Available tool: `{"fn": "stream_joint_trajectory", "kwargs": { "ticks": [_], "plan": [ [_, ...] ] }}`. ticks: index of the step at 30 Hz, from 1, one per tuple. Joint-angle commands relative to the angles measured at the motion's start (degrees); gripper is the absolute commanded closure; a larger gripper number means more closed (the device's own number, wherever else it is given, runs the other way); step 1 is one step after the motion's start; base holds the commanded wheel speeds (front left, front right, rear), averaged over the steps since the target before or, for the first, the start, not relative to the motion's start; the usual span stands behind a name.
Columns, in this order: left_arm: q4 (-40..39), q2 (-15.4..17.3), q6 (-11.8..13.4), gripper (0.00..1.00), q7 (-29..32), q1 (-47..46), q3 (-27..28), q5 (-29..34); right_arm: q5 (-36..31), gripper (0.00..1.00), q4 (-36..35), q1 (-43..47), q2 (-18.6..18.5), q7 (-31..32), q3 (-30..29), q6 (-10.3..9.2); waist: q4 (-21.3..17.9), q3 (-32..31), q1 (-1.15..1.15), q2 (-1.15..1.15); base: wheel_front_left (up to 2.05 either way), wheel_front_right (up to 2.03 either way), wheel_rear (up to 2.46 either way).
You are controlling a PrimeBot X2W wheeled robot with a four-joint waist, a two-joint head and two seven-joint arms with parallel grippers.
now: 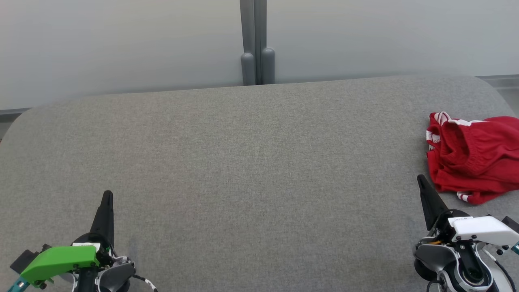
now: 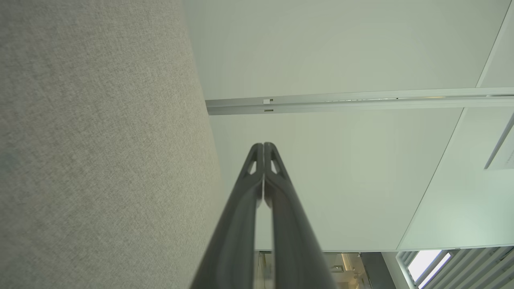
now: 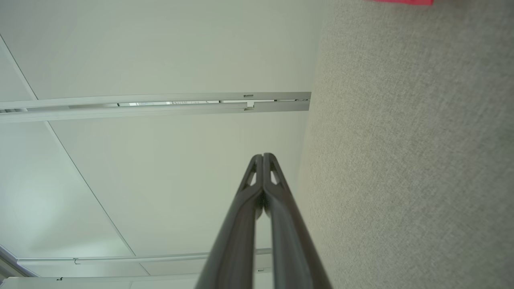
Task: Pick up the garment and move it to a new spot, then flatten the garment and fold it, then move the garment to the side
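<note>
Head view: bunched garment (image 1: pixel 474 158), long axis unclear

Cropped by head view's right edge: red shorts (image 1: pixel 474 158); mere sliver at right wrist view's top edge. Cut off at bottom edge: mounts of left tool (image 1: pixel 107 194), right tool (image 1: pixel 421 178).

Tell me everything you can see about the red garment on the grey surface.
The red garment looks like soft fabric with white striped trim at some edges. It lies crumpled in a loose, unfolded heap on the grey cloth surface at the robot's far right, partly cut off by the head view's edge. The right gripper, jaws shut, points up beside its near-left corner without holding it.
</note>
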Motion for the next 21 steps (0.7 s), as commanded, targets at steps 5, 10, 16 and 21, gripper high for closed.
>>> {"fn": "stream_joint_trajectory", "kwargs": {
  "ticks": [5, 10, 16, 21],
  "plan": [
    [-0.3, 0.4, -0.4, 1.0, 0.4, -0.8, 0.3, -1.4, 1.4, 1.0, -0.5, 0.6, -0.2, 0.4, -0.3, 0.02, 0.1, 0.0, 0.0, 0.0, 0.0, 0.0, 0.0],
    [-0.3, 0.4, -0.4, 1.0, 0.4, -0.8, 0.3, -1.4, 1.4, 1.0, -0.5, 0.6, -0.2, 0.4, -0.3, 0.02, 0.1, 0.0, 0.0, 0.0, 0.0, 0.0, 0.0],
    [-0.3, 0.4, -0.4, 1.0, 0.4, -0.8, 0.3, -1.4, 1.4, 1.0, -0.5, 0.6, -0.2, 0.4, -0.3, 0.02, 0.1, 0.0, 0.0, 0.0, 0.0, 0.0, 0.0],
    [-0.3, 0.4, -0.4, 1.0, 0.4, -0.8, 0.3, -1.4, 1.4, 1.0, -0.5, 0.6, -0.2, 0.4, -0.3, 0.02, 0.1, 0.0, 0.0, 0.0, 0.0, 0.0, 0.0]
  ]
}}
